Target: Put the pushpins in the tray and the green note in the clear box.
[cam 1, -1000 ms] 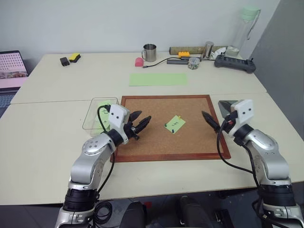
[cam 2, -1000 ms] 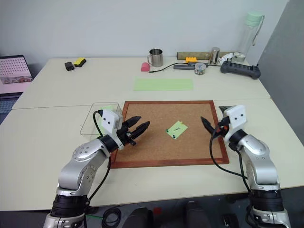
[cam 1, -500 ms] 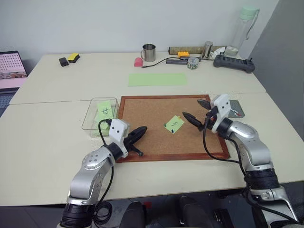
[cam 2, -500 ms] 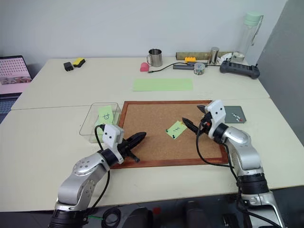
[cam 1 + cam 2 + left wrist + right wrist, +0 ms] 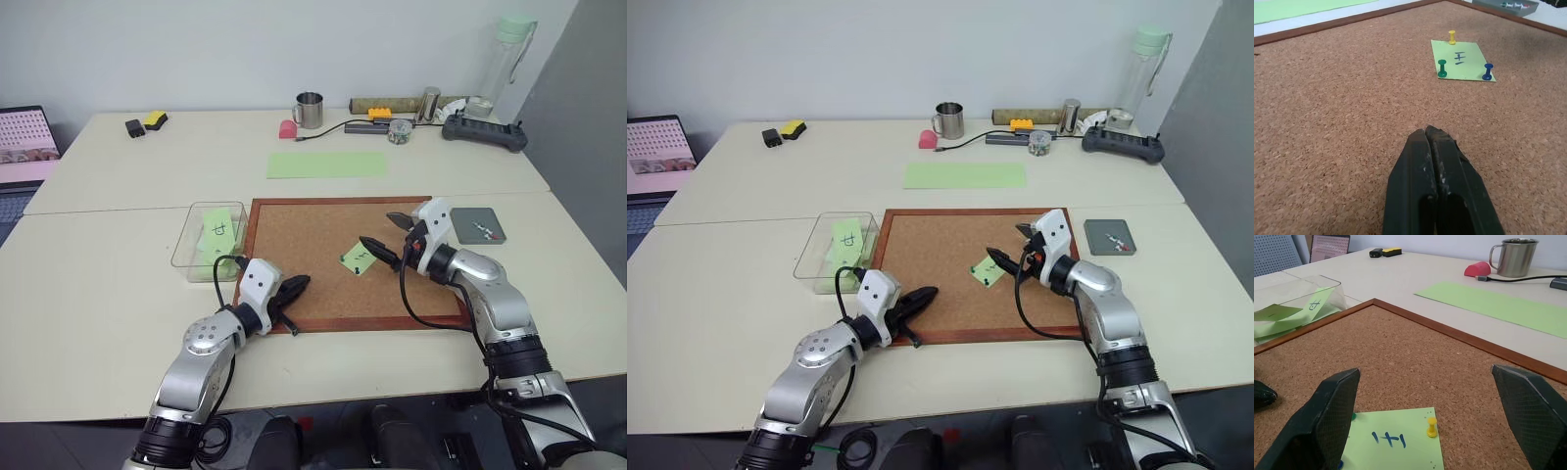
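Both arms have shifted since a second ago: my right gripper (image 5: 377,238) has swung in from the tray (image 5: 478,224) side to hover over the corkboard (image 5: 304,235), fingers spread wide on either side of the green note (image 5: 359,258). My left gripper (image 5: 295,292) has dropped to the board's near-left edge and clenched shut on nothing. I see the note pinned mid-board by three pushpins, yellow (image 5: 1451,36), green (image 5: 1442,68) and blue (image 5: 1488,71). Other notes lie in the clear box (image 5: 192,247), left of the board.
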`<state>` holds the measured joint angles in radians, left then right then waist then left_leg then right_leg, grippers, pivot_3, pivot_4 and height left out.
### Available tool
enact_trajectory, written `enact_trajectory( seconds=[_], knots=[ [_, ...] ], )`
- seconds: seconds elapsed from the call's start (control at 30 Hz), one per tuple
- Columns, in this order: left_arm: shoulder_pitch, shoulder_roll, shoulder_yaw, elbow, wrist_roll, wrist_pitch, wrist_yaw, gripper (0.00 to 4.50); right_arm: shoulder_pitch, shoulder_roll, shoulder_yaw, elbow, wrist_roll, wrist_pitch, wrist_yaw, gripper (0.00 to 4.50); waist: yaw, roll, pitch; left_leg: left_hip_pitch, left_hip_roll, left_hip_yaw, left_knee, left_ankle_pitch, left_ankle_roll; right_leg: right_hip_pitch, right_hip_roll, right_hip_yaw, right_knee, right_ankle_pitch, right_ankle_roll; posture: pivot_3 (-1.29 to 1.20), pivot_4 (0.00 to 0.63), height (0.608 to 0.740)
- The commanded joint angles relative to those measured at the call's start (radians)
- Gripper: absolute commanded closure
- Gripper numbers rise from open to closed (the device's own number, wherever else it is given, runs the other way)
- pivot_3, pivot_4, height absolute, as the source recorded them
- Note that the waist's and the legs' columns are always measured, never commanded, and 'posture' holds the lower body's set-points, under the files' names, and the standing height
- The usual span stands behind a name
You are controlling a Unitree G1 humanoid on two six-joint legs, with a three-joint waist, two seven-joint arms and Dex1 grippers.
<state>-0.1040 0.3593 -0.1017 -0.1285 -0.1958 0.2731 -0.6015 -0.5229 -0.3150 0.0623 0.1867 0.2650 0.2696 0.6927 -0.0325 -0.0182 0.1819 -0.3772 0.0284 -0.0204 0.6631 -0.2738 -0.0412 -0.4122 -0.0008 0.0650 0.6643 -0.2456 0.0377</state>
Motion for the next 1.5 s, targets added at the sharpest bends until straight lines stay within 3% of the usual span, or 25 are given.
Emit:
enact_trajectory(
  seconds=[0.03,0.73,0.87,1.03,1.43,1.5],
  knots=[
    [0.032,0.007,-0.037,0.042,0.031,0.018,-0.003,4.50,-0.022,0.007,0.012,0.006,-0.003,-0.011,0.028,0.00,0.000,0.001,-0.001,0.001,0.000,0.000,0.000,0.000,0.000,0.001,0.000,0.000,0.000,0.000,0.000,0.00,0.150,0.740],
    [0.051,0.014,-0.007,0.001,0.018,0.042,0.003,4.50,-0.086,0.069,0.024,0.214,-0.074,-0.079,0.020,0.00,-0.001,0.002,-0.002,0.002,0.000,0.000,-0.001,0.000,0.000,0.002,0.000,0.000,-0.001,0.000,0.000,0.00,0.150,0.740],
    [0.050,0.016,-0.005,-0.009,0.016,0.049,0.004,4.50,-0.095,0.077,0.006,0.243,-0.072,-0.076,0.006,0.66,-0.003,0.002,-0.002,0.002,0.000,0.000,-0.001,0.000,0.000,0.002,0.000,0.000,-0.001,0.000,0.000,0.00,0.150,0.740],
    [0.055,0.020,-0.001,-0.018,0.015,0.052,0.001,4.50,-0.096,0.079,-0.002,0.248,-0.070,-0.077,0.000,1.87,-0.003,0.002,-0.002,0.002,0.000,0.000,-0.001,0.000,0.000,0.002,0.000,0.000,-0.001,0.000,0.000,0.00,0.150,0.740],
    [0.050,0.021,-0.002,-0.013,0.016,0.056,-0.003,4.50,-0.086,0.078,0.004,0.250,-0.089,-0.099,-0.005,4.29,-0.008,0.002,-0.002,0.002,0.000,0.000,-0.002,0.000,0.000,0.002,0.000,0.001,-0.001,0.000,0.000,0.00,0.150,0.740],
    [0.048,0.023,0.000,-0.009,0.016,0.055,-0.003,4.50,-0.084,0.075,0.009,0.251,-0.094,-0.103,-0.001,4.49,-0.009,0.002,-0.002,0.002,0.000,0.000,-0.002,0.000,0.000,0.002,0.000,0.001,-0.002,0.000,0.000,0.00,0.150,0.740]
  ],
)
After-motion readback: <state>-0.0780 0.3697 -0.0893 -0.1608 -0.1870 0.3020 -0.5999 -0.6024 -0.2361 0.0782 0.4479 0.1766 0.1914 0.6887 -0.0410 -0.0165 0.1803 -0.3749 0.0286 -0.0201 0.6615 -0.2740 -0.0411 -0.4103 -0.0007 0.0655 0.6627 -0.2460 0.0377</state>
